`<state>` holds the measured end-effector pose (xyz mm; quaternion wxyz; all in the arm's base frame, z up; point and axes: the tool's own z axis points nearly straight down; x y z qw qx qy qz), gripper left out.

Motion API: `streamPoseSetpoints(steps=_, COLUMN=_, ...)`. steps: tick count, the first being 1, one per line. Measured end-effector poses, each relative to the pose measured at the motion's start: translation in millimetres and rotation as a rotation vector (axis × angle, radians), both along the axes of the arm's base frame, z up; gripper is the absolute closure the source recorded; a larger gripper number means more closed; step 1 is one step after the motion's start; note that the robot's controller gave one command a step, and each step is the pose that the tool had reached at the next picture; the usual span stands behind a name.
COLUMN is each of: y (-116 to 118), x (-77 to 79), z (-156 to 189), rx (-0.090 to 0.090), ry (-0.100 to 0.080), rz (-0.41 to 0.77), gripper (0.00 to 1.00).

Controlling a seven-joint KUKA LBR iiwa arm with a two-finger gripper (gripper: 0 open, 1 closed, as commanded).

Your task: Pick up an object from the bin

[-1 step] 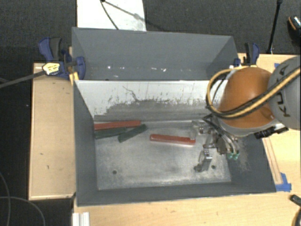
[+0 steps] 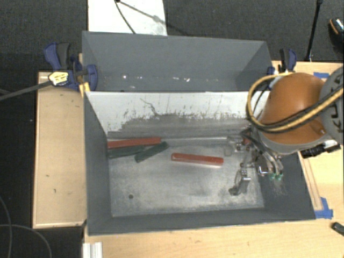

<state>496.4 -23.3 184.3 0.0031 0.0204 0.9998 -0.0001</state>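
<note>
The pincer (image 2: 240,183) is hanging low over the floor of the bin (image 2: 177,195), close to its right edge and nearer the front edge than the back wall. It is reaching down from under the arm's orange cover (image 2: 293,109). I cannot tell whether it is standing wide or narrow, as the metal parts are running together there. No thing from the bin is showing in its grip.

The nearest thing is a short red bar (image 2: 197,159), which is lying flat on the floor about midway between the left and right edges. It is sitting toward the left edge from the pincer and a little toward the back wall. Its long axis is running nearly parallel to the back wall, with the right end dipping slightly toward the front. That right end is pointing at the pincer and lying near it, but apart from it.

Three more bars are resting further off by the back wall, toward the left edge. One is a long red bar (image 2: 134,142), and two dark green bars are lying just in front of it, seemingly touching it.

Judging by this, the short bar is looking like the likeliest pick. The pincer would be needing to shift toward the left edge and slightly back (no long way). It would then be closing across the bar's narrow width, that is, front to back.
</note>
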Motion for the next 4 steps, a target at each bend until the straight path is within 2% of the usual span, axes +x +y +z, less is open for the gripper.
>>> streamPoseSetpoints(steps=1, y=34.9, x=86.8, z=-85.0, rx=0.002, ry=0.004, rz=0.075, gripper=0.0)
streamPoseSetpoints(steps=2, y=43.3, x=85.8, z=-115.0, rx=0.001, ry=0.007, rz=0.153, gripper=0.0)
streamPoseSetpoints(steps=3, y=43.0, x=86.6, z=-113.4, rx=0.001, ry=0.004, rz=0.152, gripper=1.0)
streamPoseSetpoints(steps=4, y=59.7, x=32.1, z=26.4, rx=-0.002, ry=-0.002, rz=0.532, gripper=1.0)
